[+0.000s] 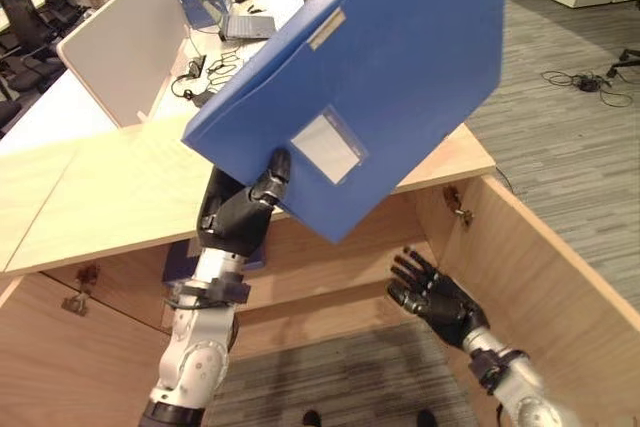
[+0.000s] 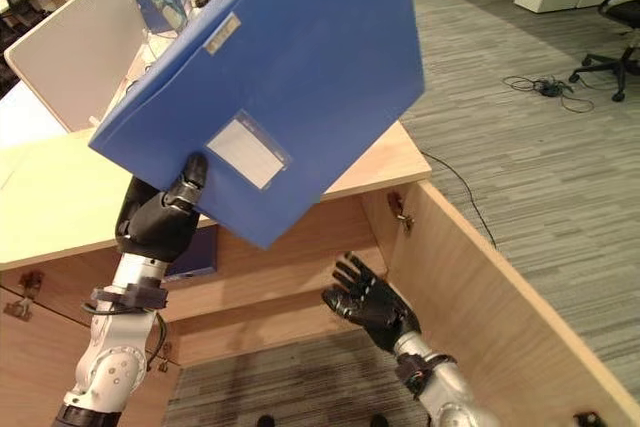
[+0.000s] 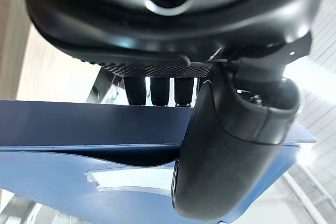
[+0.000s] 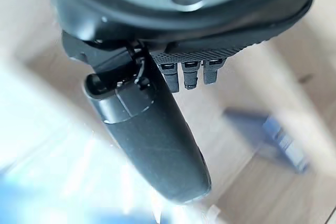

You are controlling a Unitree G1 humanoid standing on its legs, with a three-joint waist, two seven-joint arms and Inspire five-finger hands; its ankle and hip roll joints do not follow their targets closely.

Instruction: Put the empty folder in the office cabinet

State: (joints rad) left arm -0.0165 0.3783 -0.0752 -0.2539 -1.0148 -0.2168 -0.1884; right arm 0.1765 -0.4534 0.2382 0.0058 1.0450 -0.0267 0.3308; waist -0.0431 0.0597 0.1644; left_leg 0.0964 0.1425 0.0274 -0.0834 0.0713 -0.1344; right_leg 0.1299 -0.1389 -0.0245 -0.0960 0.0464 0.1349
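L hand [image 1: 238,215] is gripping the blue folder [image 1: 380,67] by its lower corner, thumb [image 3: 231,150] pressing on the front face, fingers [image 3: 157,90] curling behind the edge, so the folder is pinched betw. thumb and fingers. Folder is being held up in the air, tilted, its lower corner pointing down over the front edge of the wooden cabinet top [image 1: 110,197]; it is sitting above the cabinet, not inside. A clear label pocket [image 1: 327,147] is showing on the folder face near the thumb, and a small pale tag [image 2: 222,33] is sitting higher up near the spine edge. R hand [image 2: 368,304] is hovering low in front of the open cabinet, palm facing inward, fingers spread and relaxed, holding nothing, apart from the folder. Cabinet door [image 2: 500,307] is standing open on the robot's right, hinge [image 2: 398,209] visible at its upper inner corner. Inside the cabinet [image 1: 330,277] another blue item [image 2: 195,250] is standing behind the L arm; in R wrist view a blue item [image 4: 273,137] is lying on wood, too blurred to identify. Behind the cabinet, desks w. a white divider panel [image 1: 125,42] and a laptop [image 1: 245,27] are standing; cables [image 1: 585,82] are lying on the grey floor to the right.
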